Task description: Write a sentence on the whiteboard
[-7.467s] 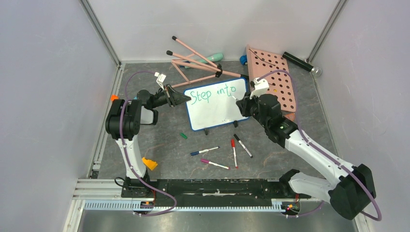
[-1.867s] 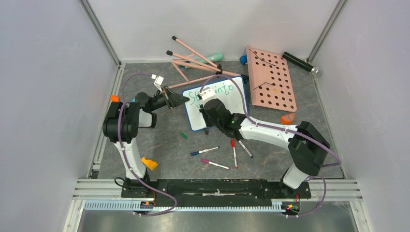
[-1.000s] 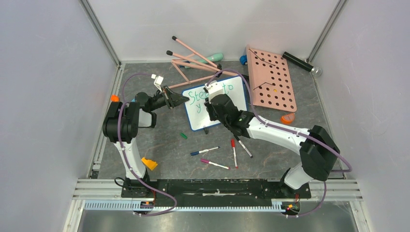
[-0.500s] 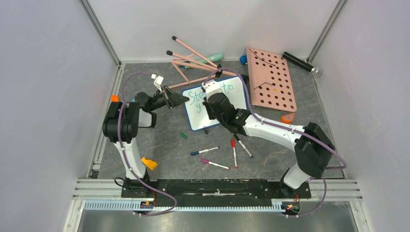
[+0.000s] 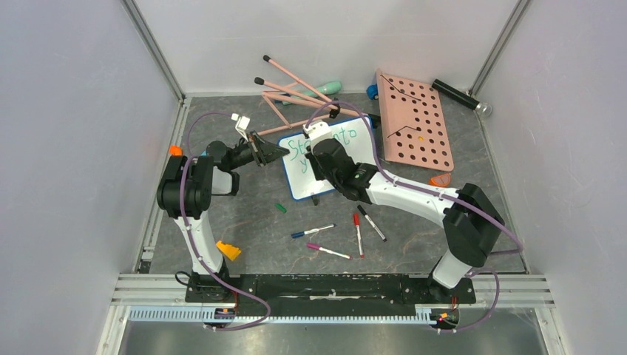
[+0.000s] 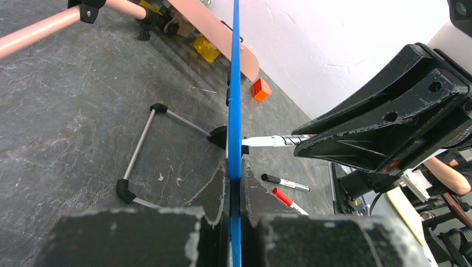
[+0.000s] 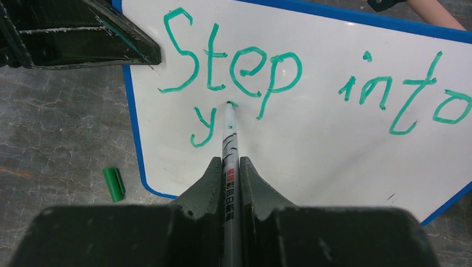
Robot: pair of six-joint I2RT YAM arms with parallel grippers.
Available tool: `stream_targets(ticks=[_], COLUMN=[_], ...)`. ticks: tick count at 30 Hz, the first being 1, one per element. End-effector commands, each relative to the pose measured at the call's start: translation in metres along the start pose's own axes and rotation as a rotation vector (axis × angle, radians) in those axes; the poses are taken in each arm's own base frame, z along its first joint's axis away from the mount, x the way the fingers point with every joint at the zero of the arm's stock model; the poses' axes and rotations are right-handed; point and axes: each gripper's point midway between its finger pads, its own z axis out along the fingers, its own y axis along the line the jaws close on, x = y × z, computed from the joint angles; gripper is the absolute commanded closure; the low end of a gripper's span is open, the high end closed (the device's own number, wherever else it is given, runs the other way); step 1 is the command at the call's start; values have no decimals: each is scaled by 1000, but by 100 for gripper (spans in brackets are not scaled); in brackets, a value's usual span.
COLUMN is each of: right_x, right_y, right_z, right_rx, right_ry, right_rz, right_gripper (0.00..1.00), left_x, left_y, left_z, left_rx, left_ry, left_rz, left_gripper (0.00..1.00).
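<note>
Clamping whiteboard's (image 7: 334, 150) left frame in left gripper (image 6: 235, 183), marker (image 7: 229, 139) pinched in right gripper (image 7: 228, 167), tip beside sentence's (image 7: 239, 72) "y". Green cap (image 7: 113, 184), loose markers (image 5: 358, 231) toward table's (image 5: 244, 214) near edge.

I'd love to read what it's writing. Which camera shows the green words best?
The right wrist view: the green words fill it, reading "Step into" with a "y" beneath. The top external view shows them small and partly hidden by the right arm. The left wrist view sees the whiteboard edge-on, so no writing.
</note>
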Motion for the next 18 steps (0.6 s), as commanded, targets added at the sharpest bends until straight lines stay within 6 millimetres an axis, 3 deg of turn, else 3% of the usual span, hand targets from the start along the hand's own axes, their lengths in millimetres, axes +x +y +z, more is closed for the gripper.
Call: stream_targets(ticks=[1, 10, 18], right_x=[-9, 12, 4], right_y=[7, -2, -17], right_z=[-1, -8, -7], right_rx=[-40, -20, 58], right_ry=[-25, 5, -2], right_rz=[3, 10, 21], right_gripper=[100, 100, 100], left_x=[-15, -15, -15], left_y=[-6, -6, -6], left_z=[2, 2, 2], left_rx=[40, 40, 40], left_ry=[-20, -20, -19], left_rz=[148, 148, 145], left_gripper=[98, 98, 98])
